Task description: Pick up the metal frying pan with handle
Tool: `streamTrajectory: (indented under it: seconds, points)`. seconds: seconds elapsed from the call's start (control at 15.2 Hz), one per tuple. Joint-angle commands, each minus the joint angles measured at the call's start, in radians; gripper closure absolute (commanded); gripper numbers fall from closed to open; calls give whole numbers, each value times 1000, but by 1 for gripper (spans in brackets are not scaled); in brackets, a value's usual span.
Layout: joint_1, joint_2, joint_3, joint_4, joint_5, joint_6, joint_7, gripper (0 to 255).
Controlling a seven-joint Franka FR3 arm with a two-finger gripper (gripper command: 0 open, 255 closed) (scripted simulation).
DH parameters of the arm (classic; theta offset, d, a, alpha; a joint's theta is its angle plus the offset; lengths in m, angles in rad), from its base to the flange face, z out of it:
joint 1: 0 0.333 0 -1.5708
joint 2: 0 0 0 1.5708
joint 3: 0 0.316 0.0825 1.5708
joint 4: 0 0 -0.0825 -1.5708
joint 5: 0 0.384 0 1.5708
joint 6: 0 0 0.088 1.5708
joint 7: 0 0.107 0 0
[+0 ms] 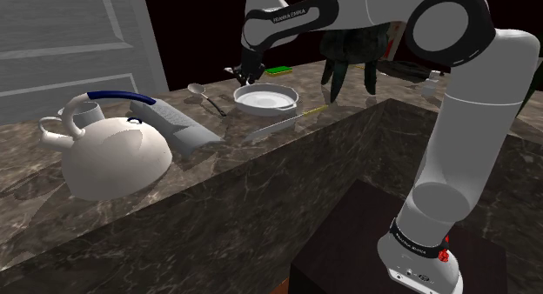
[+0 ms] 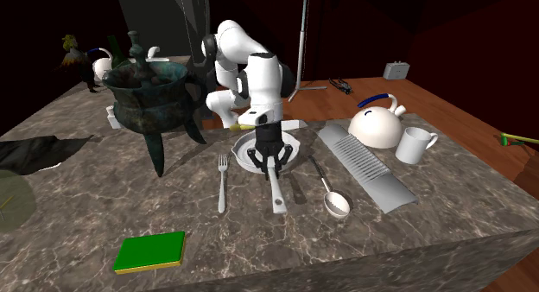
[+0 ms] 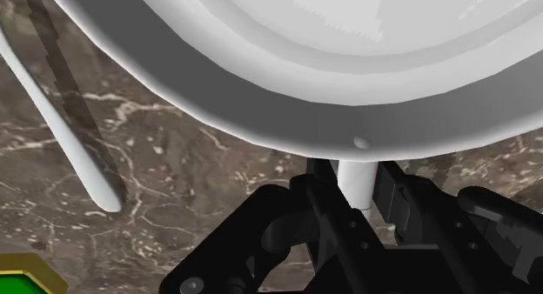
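**While the gripper straddles the pan's handle**

As I watch from the second exterior view, the gripper [image 2: 271, 161] points down at the dark marble desk [image 2: 285, 256], right where the handle joins the bowl of the frying pan [image 2: 277, 192]. The pan is drawn plain white and sits flat on the desk, with its bowl on the arm's side of the gripper and its handle running out away from the arm.

Through the wrist view I see the gripper [image 3: 357, 195] pinching that white handle, one black finger [image 3: 324, 210] pressed against each side, just below the rim of the pan [image 3: 348, 57].

Near the gripper on one side lies a fork [image 2: 222, 185], its handle parallel to the pan's, and farther out on that side a green sponge [image 2: 149, 251]. Near it on the other side lies a spoon [image 2: 332, 197], then a ribbed grey slab [image 2: 363, 165], and beyond those a white kettle [image 2: 376, 124] with a mug [image 2: 415, 145] beside it.

From the shoulder view, the gripper [image 1: 248, 72] hangs at the pan's [image 1: 265, 98] far edge.
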Motion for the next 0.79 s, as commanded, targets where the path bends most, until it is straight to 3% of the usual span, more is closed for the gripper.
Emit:
streamTrajectory:
  seconds: [0.0, 0.73]
  points:
    - [1, -2, 1, 27, 1, -29, -1, 255]
    - [2, 3, 2, 156, 5, -153, -8, 255]
